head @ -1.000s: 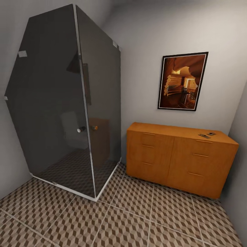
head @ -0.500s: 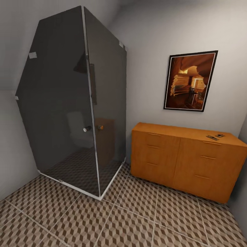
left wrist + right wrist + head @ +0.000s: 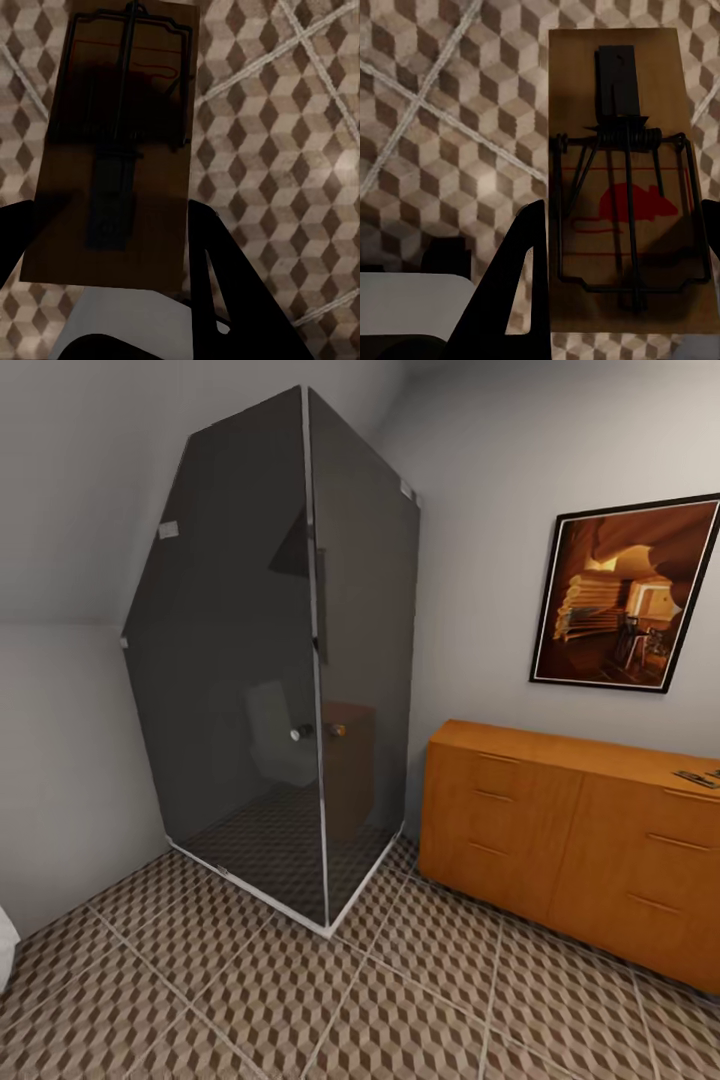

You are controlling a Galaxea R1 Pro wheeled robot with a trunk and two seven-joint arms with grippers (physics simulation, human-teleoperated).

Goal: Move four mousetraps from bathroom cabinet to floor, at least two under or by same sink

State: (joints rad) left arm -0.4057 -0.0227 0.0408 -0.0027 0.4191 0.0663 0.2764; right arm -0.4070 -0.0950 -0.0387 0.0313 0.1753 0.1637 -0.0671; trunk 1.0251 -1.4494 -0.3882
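In the left wrist view my left gripper is shut on a mousetrap, a tan board with dark wire, held above the cube-patterned bathroom floor. My right gripper is shut on a second mousetrap, whose red mouse print and spring face the camera; the floor lies below it. In the head view the orange-brown cabinet stands against the right wall. Small dark mousetraps lie on its top at the far right, partly cut off by the picture's edge.
A dark glass shower enclosure fills the corner left of the cabinet. A framed picture hangs above the cabinet. A white rounded object peeks in at the lower left. Tiled floor stretches in front.
The head view has swung to the left, so the shower and the cabinet now sit further right in the picture. The things themselves have not moved.
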